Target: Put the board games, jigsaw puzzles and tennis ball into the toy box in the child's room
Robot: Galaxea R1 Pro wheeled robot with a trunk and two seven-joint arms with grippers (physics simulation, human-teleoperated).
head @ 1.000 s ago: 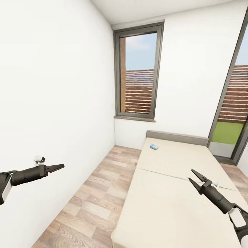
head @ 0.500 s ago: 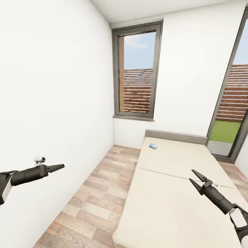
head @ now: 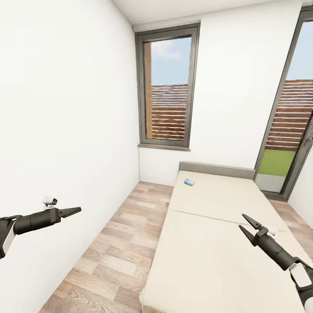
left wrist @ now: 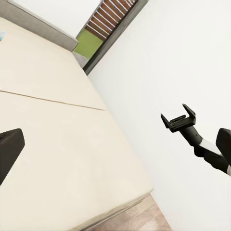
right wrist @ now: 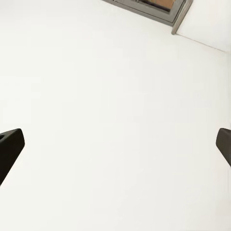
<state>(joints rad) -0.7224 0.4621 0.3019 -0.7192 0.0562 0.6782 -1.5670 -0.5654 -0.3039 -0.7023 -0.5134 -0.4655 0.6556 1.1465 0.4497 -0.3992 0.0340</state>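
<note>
The bed [head: 217, 243] ran lengthwise away from the robot, its long axis directed toward the far wall and its grey headboard [head: 217, 170] set against that wall mostly to the right of the tall window [head: 167, 87]. One small blue board game [head: 188, 182] lay flat on the beige mattress near the headboard end, close to the bed's left corner; its long axis ran roughly across the bed, slightly skewed. In the left wrist view the same box appeared only as a blue sliver [left wrist: 2, 35] at the frame edge. The left gripper [head: 73, 211] was held in the air beside the white side wall [head: 65, 108], above the wood-plank floor [head: 117, 252], pointing across toward the bed; its fingers appeared close together in the head view, but their state could not be determined. The right gripper [head: 246, 225] was held above the near half of the mattress with its jaws apart and nothing between them, pointing up the bed toward the headboard. The blue box lay well apart from both grippers, beyond the right one.
</note>
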